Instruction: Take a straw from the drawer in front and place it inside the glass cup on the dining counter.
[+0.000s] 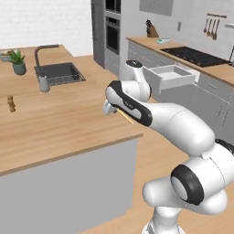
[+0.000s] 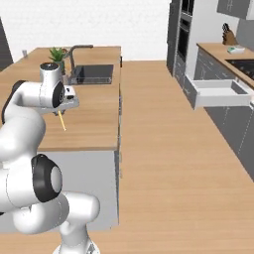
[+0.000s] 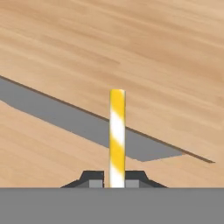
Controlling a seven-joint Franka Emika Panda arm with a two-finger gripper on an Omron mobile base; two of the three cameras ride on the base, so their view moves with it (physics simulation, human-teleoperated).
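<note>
Right now my pincer [image 3: 114, 183] is clamped on the straw [image 3: 117, 135], its two dark fingertips [image 3: 92, 178] pressed against the lower end at six o'clock of the hand view, with the yellow-and-white striped stick running straight up toward twelve. Behind the straw in that view lies light wood, crossed by a grey band that slants from nine o'clock down toward four. From the left base view, I hold the straw [image 1: 125, 117] above the near corner of the dining counter [image 1: 55, 119], the stick slanting down toward four o'clock from my gripper [image 1: 109, 109]. From the right base view the straw [image 2: 61, 120] hangs from the gripper [image 2: 69, 101] and points toward six o'clock, over the wood of the dining counter [image 2: 94, 119] near its front edge. The black sink [image 1: 59, 73] with its dark tap [image 1: 43, 59] sits on the counter toward eleven o'clock of my gripper in the left base view, and a small potted plant [image 1: 18, 61] stands beyond it toward ten. The drawer [image 1: 172, 76] stands pulled out of the far cabinet run, white inside, well apart from me toward two o'clock, just below the worktop with the black hob [image 1: 194, 55].
</note>
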